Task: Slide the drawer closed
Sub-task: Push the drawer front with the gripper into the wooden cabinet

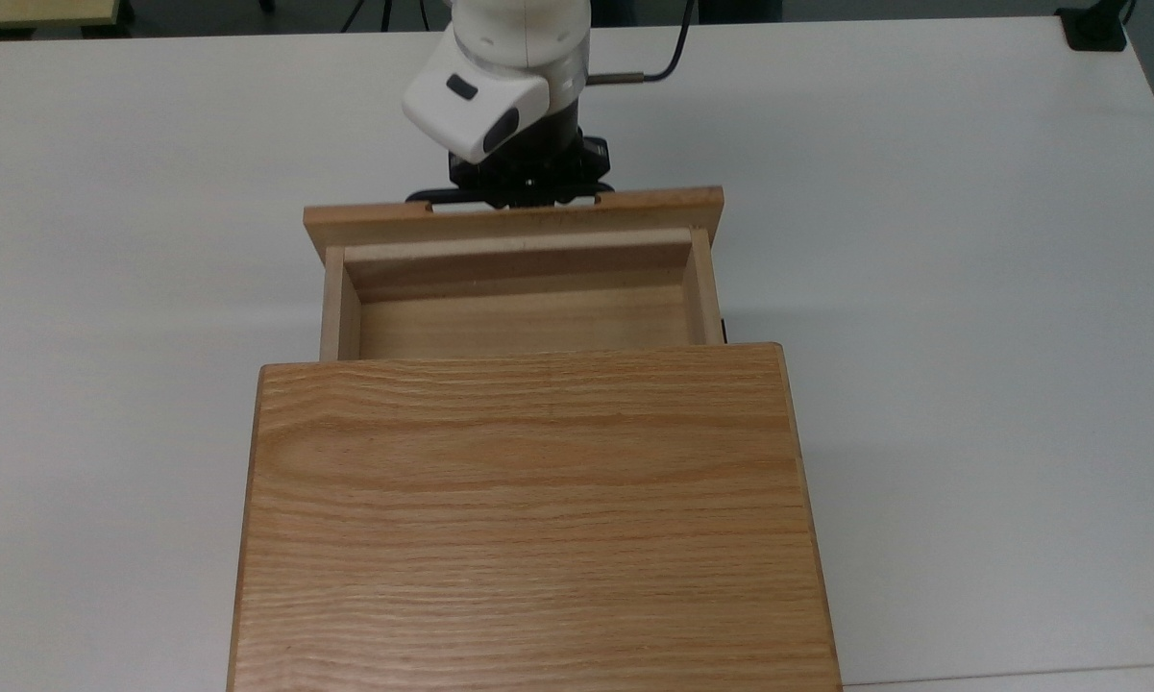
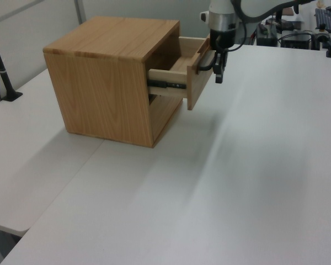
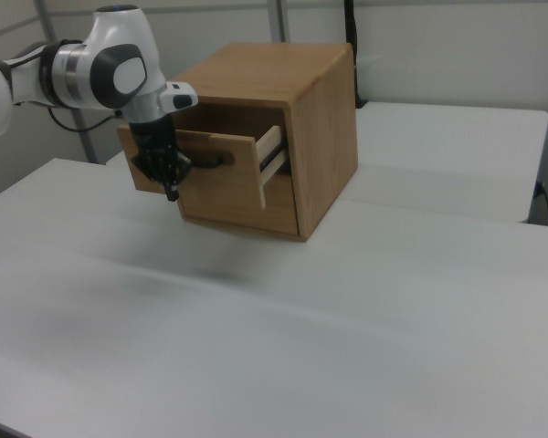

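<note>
Drawer (image 1: 524, 322) part-open, upper centre of top view, jutting from cabinet (image 1: 528, 519) | gripper (image 2: 218, 70) pointing down against handle (image 3: 212, 162) | finger spread: shut | white table (image 1: 970, 288) beneath

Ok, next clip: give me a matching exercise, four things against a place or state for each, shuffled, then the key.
Things:
1. drawer
2. bar handle
3. cabinet
4. claw

Places or states:
A. black, fixed to the drawer's front panel
B. partly pulled out, nothing inside
C. pointing down, right against the handle at the drawer front
D. flat-topped oak box standing on the white table

Pairs: 1-B, 2-A, 3-D, 4-C
</note>
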